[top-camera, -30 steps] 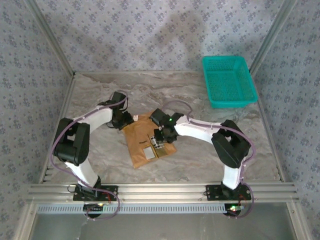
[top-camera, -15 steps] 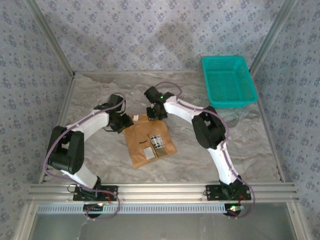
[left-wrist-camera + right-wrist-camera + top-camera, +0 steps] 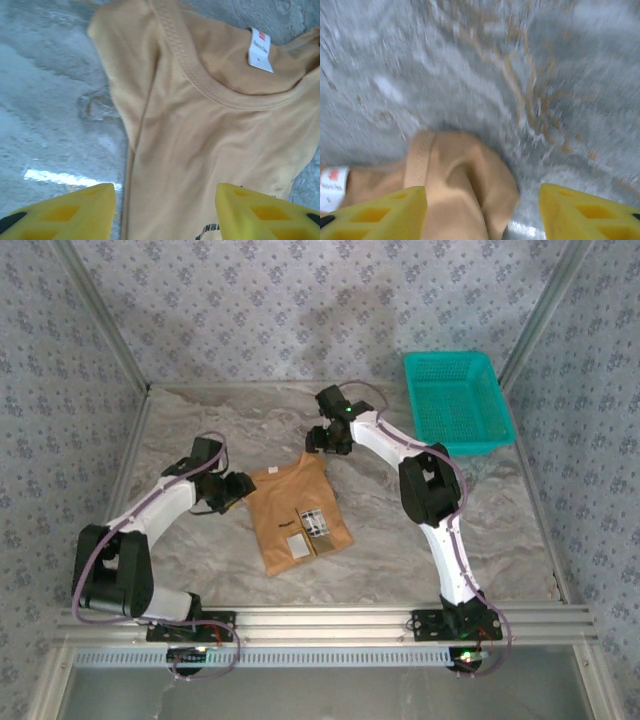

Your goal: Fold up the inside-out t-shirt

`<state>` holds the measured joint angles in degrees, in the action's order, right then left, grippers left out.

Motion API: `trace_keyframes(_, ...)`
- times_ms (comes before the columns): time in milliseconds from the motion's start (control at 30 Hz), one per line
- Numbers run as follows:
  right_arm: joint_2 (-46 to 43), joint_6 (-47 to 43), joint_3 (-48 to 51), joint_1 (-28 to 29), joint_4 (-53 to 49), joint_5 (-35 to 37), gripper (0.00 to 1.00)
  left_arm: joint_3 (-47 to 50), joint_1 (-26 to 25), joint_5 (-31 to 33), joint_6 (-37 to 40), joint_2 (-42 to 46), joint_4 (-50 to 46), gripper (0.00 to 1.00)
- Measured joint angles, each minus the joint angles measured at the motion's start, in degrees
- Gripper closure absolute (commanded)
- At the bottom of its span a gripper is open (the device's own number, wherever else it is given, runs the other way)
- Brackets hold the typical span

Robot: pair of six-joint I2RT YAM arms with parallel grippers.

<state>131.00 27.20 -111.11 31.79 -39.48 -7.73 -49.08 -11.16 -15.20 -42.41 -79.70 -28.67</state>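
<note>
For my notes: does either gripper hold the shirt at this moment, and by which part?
Nothing is held. The left gripper and the right gripper stand open near the shirt.

The inside-out t-shirt (image 3: 297,515) is seen as thin, soft tan cloth with a matt finish. A ribbed, stitched band is shown at its collar, and a smooth white label (image 3: 260,50) is sewn there. The worktop (image 3: 520,530) is finished in a grey marbled pattern, smooth and faintly glossy, with glare caught on it. The fingers of the left tool (image 3: 165,212) and the right tool (image 3: 482,212) are moulded in matt yellow plastic. The basket (image 3: 458,400) is made of teal plastic mesh.
</note>
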Motion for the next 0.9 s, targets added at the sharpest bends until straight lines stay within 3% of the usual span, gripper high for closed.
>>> trace_keyframes(167,-0.39,-0.76,5.51,1.79,-0.22,-1.09,0.32,0.92,3.13,-0.72,1.88,4.07,-0.04,0.47)
trace_keyframes(267,-0.39,-1.2,5.68,2.91,0.17,-0.83,0.39,0.94,4.39,-0.72,2.62,6.32,-0.04,0.47)
trace_keyframes(433,0.04,-1.99,5.7,3.96,0.68,-0.85,0.76,4.72,7.98,-2.45,3.34,9.51,2.03,0.41)
trace_keyframes(533,0.28,-1.9,5.7,4.0,0.72,-0.85,0.92,7.78,9.42,-3.76,2.89,9.86,3.76,0.4)
trace_keyframes(700,-0.57,-1.33,7.58,3.76,1.81,-1.07,0.95,10.93,9.14,-6.93,1.42,8.07,10.64,0.42)
trace_keyframes(900,-5.01,-1.33,14.36,2.4,3.23,-1.09,0.95,9.49,5.25,-8.0,0.83,-1.27,18.01,0.43)
